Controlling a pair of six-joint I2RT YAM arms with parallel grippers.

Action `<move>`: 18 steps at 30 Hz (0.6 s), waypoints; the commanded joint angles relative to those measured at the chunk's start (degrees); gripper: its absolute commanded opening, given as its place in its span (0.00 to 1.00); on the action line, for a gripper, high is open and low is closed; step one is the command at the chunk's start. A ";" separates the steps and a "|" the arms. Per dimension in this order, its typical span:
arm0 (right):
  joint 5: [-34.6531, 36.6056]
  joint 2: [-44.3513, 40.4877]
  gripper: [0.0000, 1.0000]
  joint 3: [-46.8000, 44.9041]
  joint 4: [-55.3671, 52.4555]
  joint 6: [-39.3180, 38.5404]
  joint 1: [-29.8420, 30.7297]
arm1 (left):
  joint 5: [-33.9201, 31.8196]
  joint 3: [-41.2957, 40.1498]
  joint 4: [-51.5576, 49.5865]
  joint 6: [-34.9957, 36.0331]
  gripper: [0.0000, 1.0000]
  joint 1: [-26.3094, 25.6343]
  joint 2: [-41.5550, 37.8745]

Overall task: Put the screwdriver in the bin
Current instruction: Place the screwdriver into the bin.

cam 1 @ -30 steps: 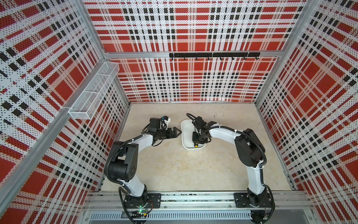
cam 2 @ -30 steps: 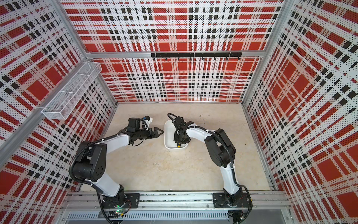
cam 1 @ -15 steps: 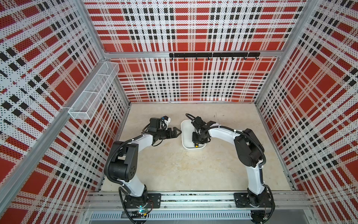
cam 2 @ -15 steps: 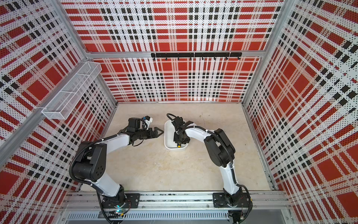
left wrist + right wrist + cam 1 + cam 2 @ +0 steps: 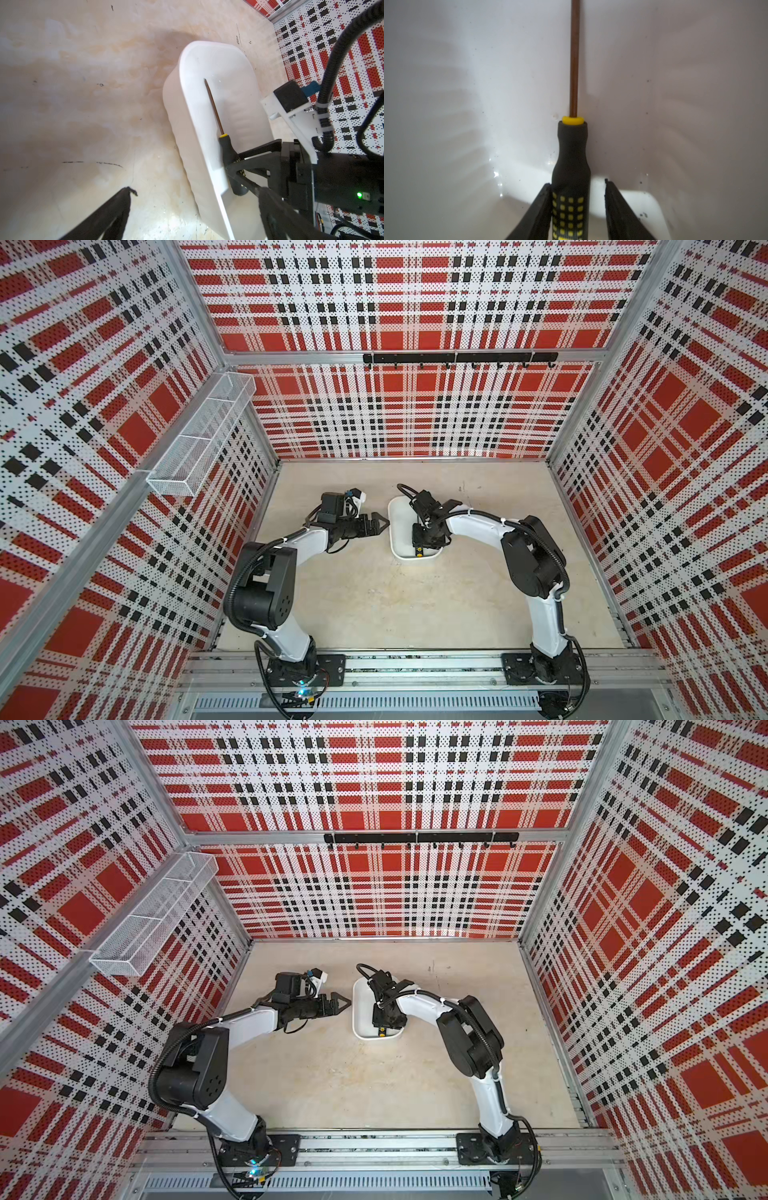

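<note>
Beige floor [image 5: 374, 593] | screwdriver [image 5: 572, 166] in bin [image 5: 398, 522], tip cut off | right fingers [image 5: 618, 207] parted round it | left fingers [image 5: 116, 207] spread

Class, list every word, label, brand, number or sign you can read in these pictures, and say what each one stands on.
There is no text that can be read.
The screwdriver handle shows only a pattern of yellow squares, no letters.
The bin is plain white and unmarked.
</note>
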 commanded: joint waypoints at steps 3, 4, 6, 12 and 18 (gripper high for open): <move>2.51 -3.09 0.46 2.70 -3.42 -0.69 0.72 | -0.38 -0.73 -0.24 0.67 0.98 0.22 -0.95; 2.75 -3.88 0.46 2.92 -4.11 -0.81 0.81 | -0.65 -0.76 -0.23 0.67 0.98 0.20 -1.18; 3.10 -5.53 0.47 3.24 -5.26 -1.51 0.92 | -1.11 -0.68 -0.39 0.67 0.98 0.32 -1.59; 4.38 -12.92 0.52 1.93 -5.88 -5.64 0.90 | -3.48 -0.43 -0.76 0.67 0.98 0.75 -3.27; 7.73 -21.48 0.53 -1.74 -5.04 -14.01 -0.43 | -10.26 -0.36 -2.66 1.48 0.98 1.46 -6.55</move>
